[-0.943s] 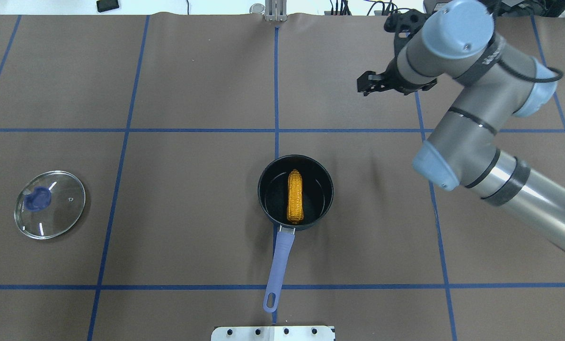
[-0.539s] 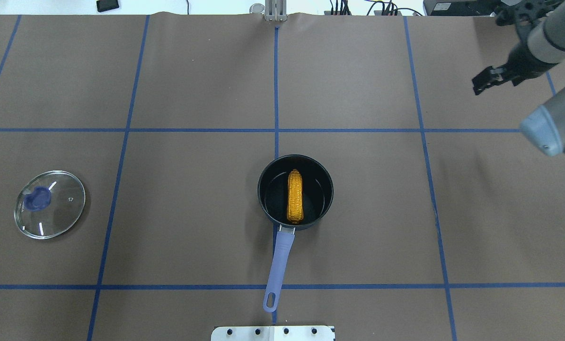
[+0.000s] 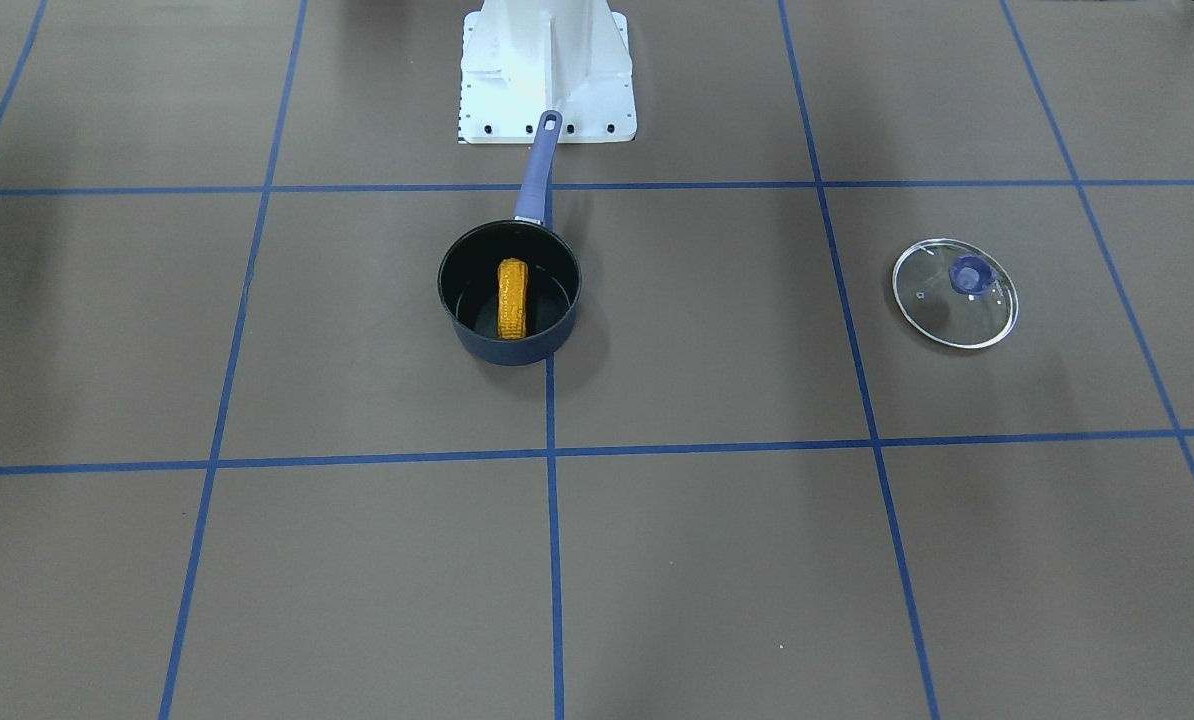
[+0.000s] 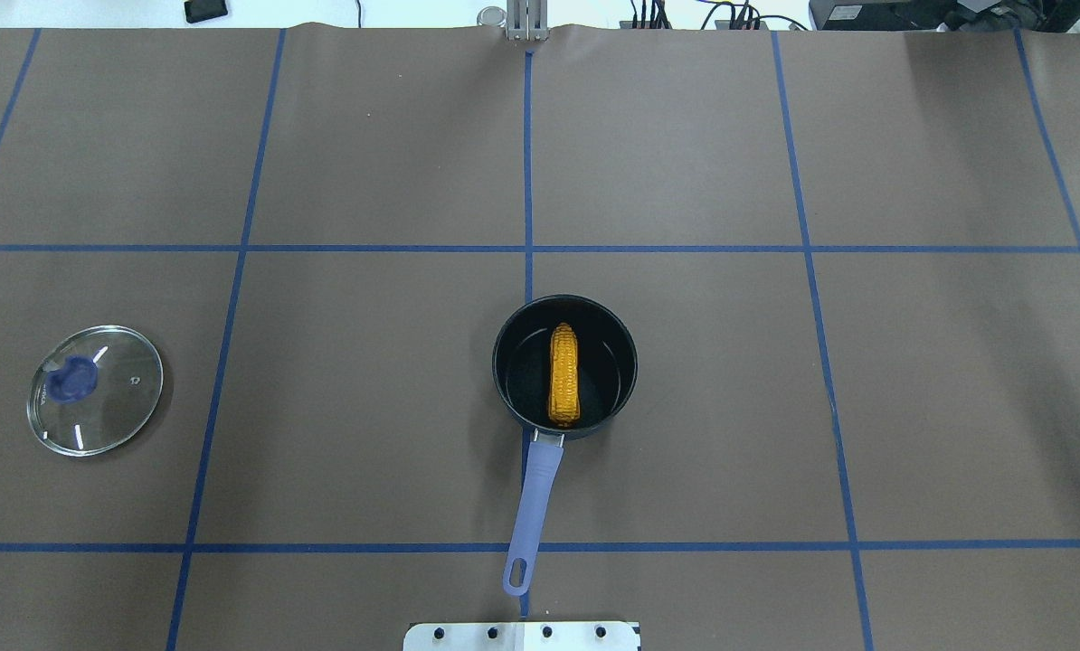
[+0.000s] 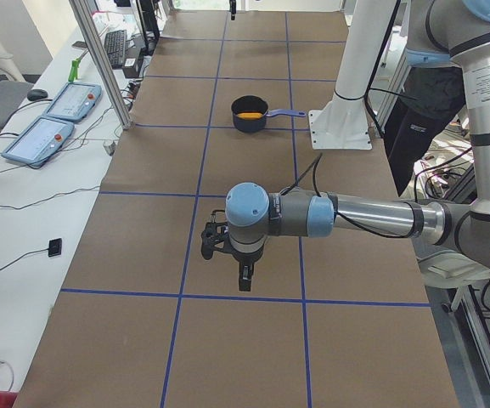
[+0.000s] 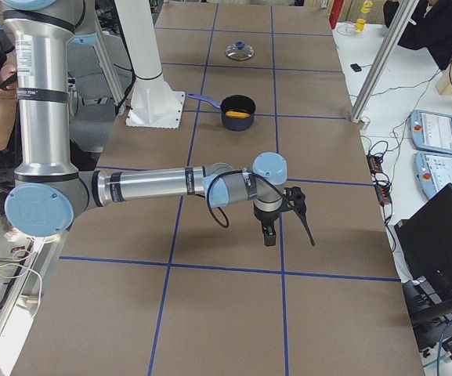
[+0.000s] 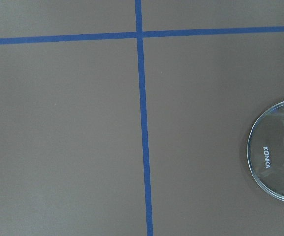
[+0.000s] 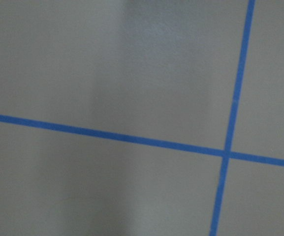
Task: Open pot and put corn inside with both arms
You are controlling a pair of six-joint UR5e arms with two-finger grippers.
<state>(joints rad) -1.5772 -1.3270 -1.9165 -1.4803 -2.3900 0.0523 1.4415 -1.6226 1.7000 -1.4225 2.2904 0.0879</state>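
Corn (image 4: pixel 564 376): lying lengthwise inside the saucepan (image 4: pixel 499 371); task is looking done.
Glass lid (image 4: pixel 95 391): resting well apart, leaving the pan open.
Left gripper (image 5: pixel 232 259): hovering clear of everything; finger spread impossible to tell.
Right gripper (image 6: pixel 287 225): hovering clear; likewise impossible to tell.

The pot (image 4: pixel 515 384) stands uncovered, lid (image 4: pixel 115 407) well aside.

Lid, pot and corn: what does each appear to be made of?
Lid: clear, glossy glass; the table shows through and glints cross it. Its blue knob is probably plastic.
Pot: dark and smooth, apparently coated metal. Its matte lavender handle looks like plastic or silicone.
Corn: uniform orange-yellow with regular bumps, likely moulded plastic.
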